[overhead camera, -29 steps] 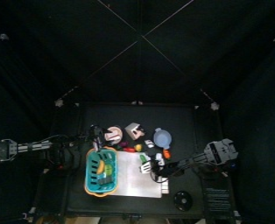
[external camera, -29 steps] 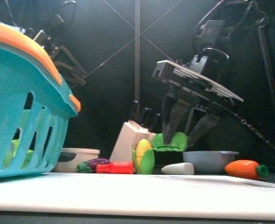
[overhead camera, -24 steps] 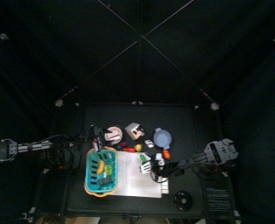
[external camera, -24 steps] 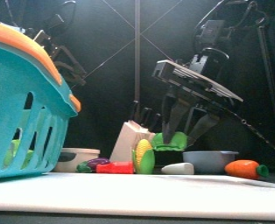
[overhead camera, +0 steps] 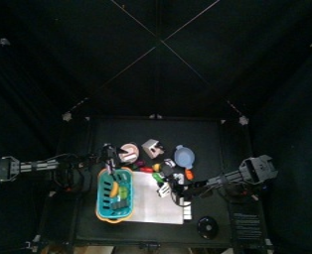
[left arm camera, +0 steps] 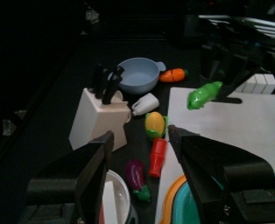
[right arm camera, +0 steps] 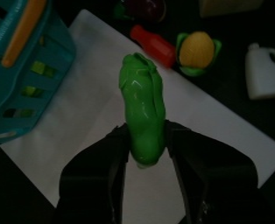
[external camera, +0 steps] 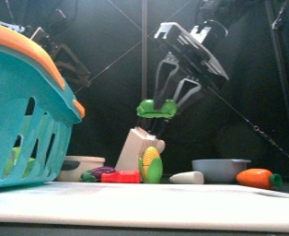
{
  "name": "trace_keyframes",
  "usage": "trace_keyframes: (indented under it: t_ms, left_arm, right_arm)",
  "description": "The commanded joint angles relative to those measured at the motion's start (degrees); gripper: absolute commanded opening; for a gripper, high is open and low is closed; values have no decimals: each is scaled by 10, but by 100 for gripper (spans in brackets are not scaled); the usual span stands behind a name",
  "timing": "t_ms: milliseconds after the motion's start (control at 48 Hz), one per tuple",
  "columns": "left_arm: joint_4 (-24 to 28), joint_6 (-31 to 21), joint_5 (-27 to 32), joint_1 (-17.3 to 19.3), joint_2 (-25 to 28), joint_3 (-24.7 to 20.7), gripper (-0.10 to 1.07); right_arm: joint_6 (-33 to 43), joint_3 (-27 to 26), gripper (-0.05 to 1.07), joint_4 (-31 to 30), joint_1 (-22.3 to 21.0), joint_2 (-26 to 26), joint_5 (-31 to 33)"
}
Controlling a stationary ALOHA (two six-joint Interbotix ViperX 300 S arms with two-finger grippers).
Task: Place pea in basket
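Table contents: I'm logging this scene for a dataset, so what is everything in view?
basket: one, teal with orange rim, on the table's left.
white mat: one, beside the basket.
pea: one, green, held in the air above the mat.
corn: one, yellow, behind the mat.
knife block: one, white, at the back.
pot: one, grey-blue, beside the block.
carrot: one, orange, far right.
bottle: one, white, near the corn.
right pincer: shut on the pea.
left pincer: open, by the basket.

Overhead, table-level front and both wrist views share the basket (external camera: 24, 111).
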Motion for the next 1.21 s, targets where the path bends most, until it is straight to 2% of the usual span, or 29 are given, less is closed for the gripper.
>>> trace_keyframes:
  t_ms: [0, 167, 417, 667, 833, 917, 1188]
  left_arm:
    - [33, -1, -4, -28, 0, -9, 89]
    - [75, -3, -9, -69, 0, -11, 89]
    - [76, -4, -40, -70, -9, 4, 89]
    - [62, -7, -72, -25, -36, 21, 89]
    - [15, -5, -119, 11, -69, 39, 89]
    - [-3, -4, -124, 19, -75, 45, 89]
    - [-4, -4, -126, 25, -75, 46, 89]
  right_arm:
    - [-50, -28, 70, -3, -11, -19, -2]
    - [-104, -62, 70, 4, -30, -17, -14]
    - [-105, -114, 70, 4, -40, 13, -113]
    - [-107, -162, 70, 26, -38, 71, -183]
    - [-107, -188, 70, 27, -37, 98, -193]
    - [-107, -204, 70, 26, -36, 113, -197]
    - [-108, -256, 70, 24, -34, 163, -195]
